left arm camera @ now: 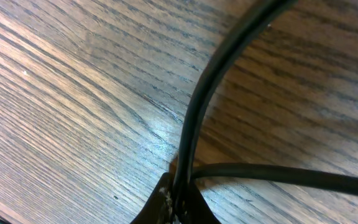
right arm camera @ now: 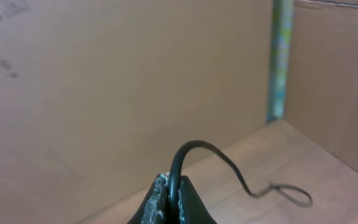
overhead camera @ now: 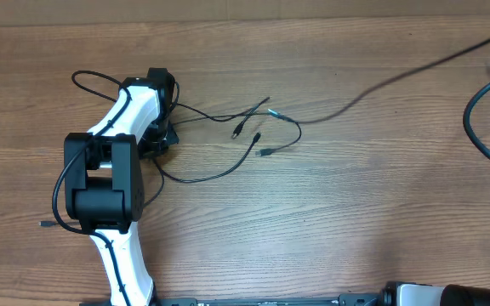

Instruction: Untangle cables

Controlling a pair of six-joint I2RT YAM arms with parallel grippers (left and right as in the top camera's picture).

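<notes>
**Both claws clamped shut on black cables**

The left gripper (left arm camera: 174, 200) is seen fully closed, with one of the black cables (left arm camera: 191, 118) pinched between its fingertips close to the wooden table (overhead camera: 356, 221). A second strand is laid across just beside the pinch. From the left gripper, loose loops are spread rightward over the table, ending in small plug tips (overhead camera: 237, 133) near it. One long strand is stretched away from it toward the far right corner. The right gripper (right arm camera: 171, 200) is likewise closed on a cable and is held raised before a cardboard wall (right arm camera: 104, 74), well apart from the left gripper.
</notes>
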